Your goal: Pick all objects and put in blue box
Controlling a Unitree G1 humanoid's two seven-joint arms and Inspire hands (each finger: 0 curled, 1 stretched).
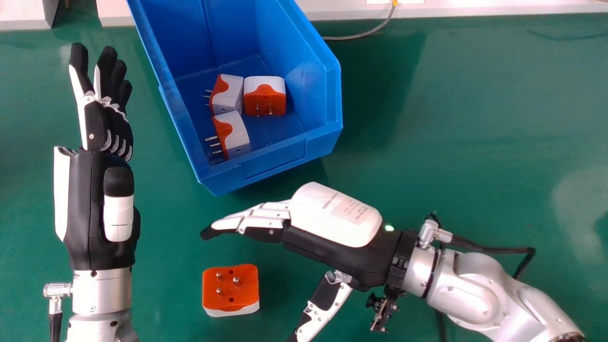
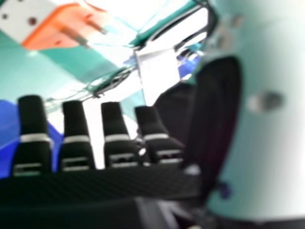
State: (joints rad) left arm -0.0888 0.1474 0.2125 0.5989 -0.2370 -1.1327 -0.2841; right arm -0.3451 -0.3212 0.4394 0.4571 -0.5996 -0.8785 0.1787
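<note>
Head view: one plug adapter (image 1: 231,294) to box

It lies pins (image 1: 236,280) up on the near tabletop (image 1: 451,142), between the left hand (image 1: 88,199), fingers straight, and the right hand (image 1: 332,216), its fingers extended and holding nothing. Three other adapters (image 1: 265,95) sit in the blue box (image 1: 273,166), farther off. The adapter looks light, stiff and rather slick; gripping opposite side walls, clear of the pins, should suit it best.
</note>
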